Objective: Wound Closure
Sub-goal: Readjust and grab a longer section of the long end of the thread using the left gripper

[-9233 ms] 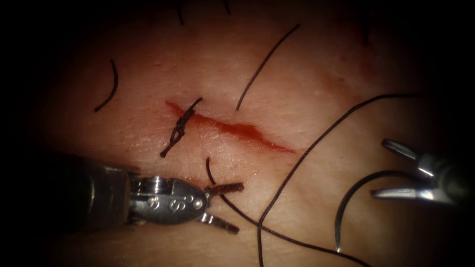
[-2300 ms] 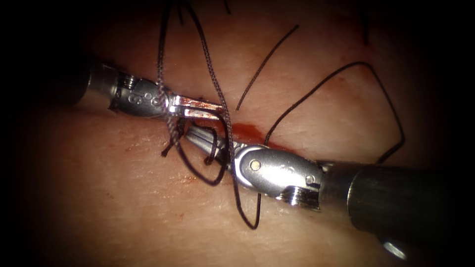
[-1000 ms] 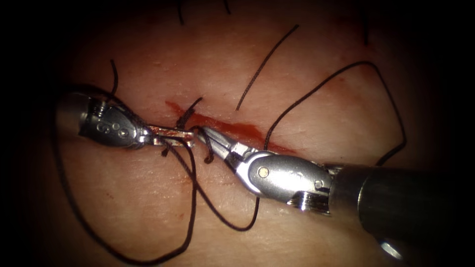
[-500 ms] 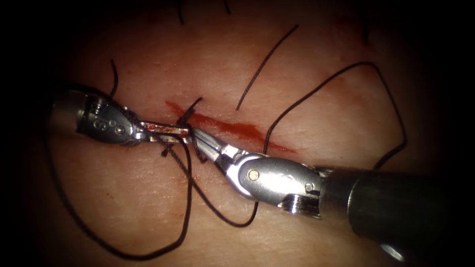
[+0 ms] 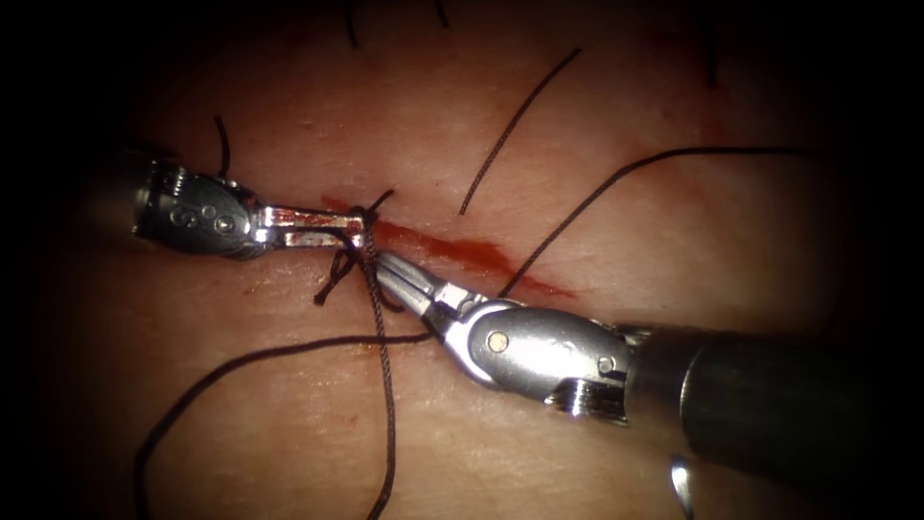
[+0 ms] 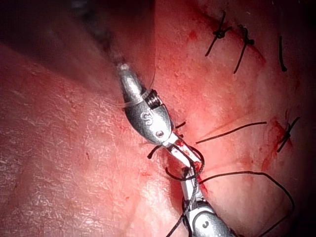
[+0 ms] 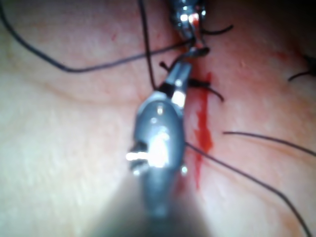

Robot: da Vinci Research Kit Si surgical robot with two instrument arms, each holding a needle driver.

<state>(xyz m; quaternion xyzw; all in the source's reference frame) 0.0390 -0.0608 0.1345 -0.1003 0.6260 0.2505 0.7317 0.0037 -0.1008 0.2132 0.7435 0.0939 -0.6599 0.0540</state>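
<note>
A: Where do your grippers stand now?

B: Your left gripper point(image 5: 361, 229) is clenched on the dark braided thread point(image 5: 383, 385) at the knot, over the left end of the red cut point(image 5: 462, 252) in the pale pink tissue point(image 5: 597, 116). Your right gripper point(image 5: 377, 265) meets it tip to tip just below, but its closed jaws hold no thread.

A: And the thread itself?

B: One strand runs from the knot down toward the tissue's near edge; another sweeps out to the near left corner. A third leaves the cut on the right and rises to the far right.

A: The needle?

B: You can see a bright steel needle tip point(image 5: 680, 479) at the near edge, under your right gripper's shaft, held by neither gripper. Whether it is in the tissue, I cannot tell.
</note>
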